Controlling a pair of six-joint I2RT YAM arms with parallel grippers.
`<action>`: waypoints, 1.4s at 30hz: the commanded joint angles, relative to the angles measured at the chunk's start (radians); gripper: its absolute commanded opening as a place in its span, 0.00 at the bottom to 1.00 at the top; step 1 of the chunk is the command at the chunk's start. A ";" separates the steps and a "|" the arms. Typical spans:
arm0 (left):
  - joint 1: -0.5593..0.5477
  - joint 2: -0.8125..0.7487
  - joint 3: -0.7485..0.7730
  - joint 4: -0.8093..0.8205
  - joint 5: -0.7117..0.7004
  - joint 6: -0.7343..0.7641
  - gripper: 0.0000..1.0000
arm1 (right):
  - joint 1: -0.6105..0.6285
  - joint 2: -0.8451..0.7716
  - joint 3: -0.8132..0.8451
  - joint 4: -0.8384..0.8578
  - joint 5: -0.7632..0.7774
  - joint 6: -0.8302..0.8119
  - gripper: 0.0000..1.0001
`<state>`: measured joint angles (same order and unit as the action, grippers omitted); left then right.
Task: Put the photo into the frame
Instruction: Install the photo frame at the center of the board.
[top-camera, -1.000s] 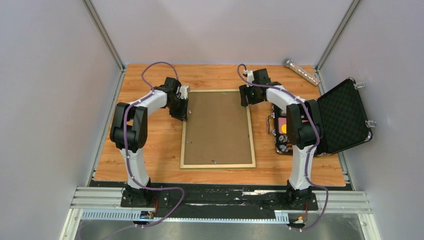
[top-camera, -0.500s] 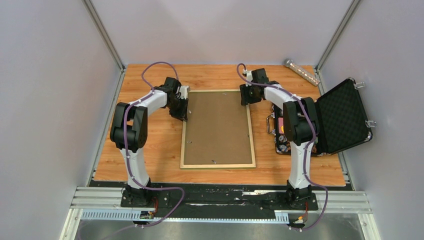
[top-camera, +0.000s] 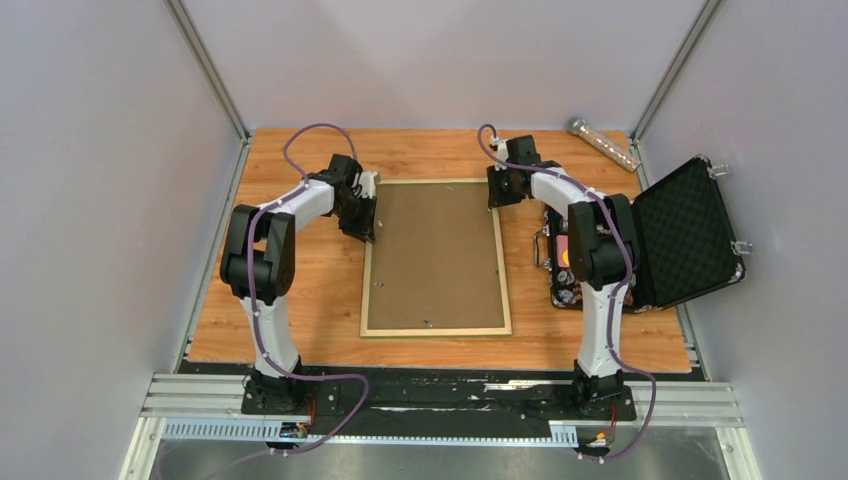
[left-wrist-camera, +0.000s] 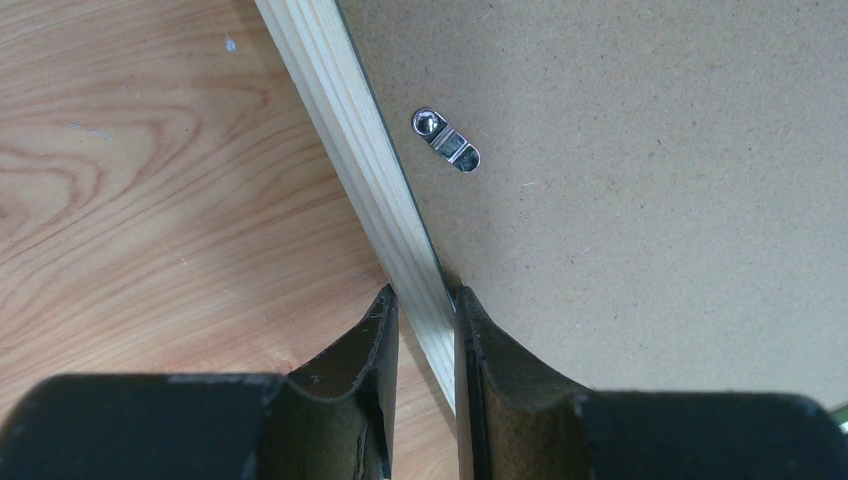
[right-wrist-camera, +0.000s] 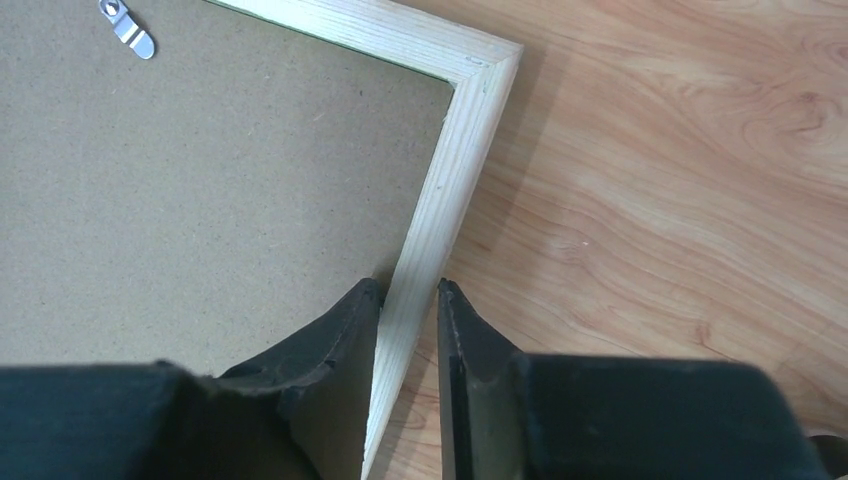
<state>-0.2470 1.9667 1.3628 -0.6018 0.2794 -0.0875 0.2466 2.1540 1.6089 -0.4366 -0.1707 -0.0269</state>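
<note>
Top external view: the frame (top-camera: 436, 329) is laid back-up on the table (top-camera: 300, 300), with a brown backing board (top-camera: 435, 255) inside. Its left rail is clamped by the left gripper (left-wrist-camera: 425, 330), and its right rail, near the far corner, by the right gripper (right-wrist-camera: 408, 320).

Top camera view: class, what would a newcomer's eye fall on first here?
A large frame lies back-up in the middle of the wooden table, a brown backing board filling it. The left claw pinches its left rail and the right claw its right rail near the far corner. An open black case sits at the table's right edge.
</note>
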 joint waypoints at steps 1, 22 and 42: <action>-0.015 0.082 -0.026 -0.003 0.021 0.049 0.00 | -0.007 -0.004 -0.028 -0.012 0.005 -0.018 0.24; -0.015 0.080 -0.020 -0.007 0.016 0.046 0.00 | -0.010 -0.018 -0.037 -0.195 -0.115 -0.290 0.20; -0.015 0.084 -0.007 -0.008 0.012 0.043 0.00 | -0.022 0.087 0.180 -0.405 -0.232 -0.478 0.41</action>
<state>-0.2493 1.9789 1.3731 -0.6022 0.3145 -0.0883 0.2207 2.2089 1.7538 -0.6800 -0.2943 -0.4652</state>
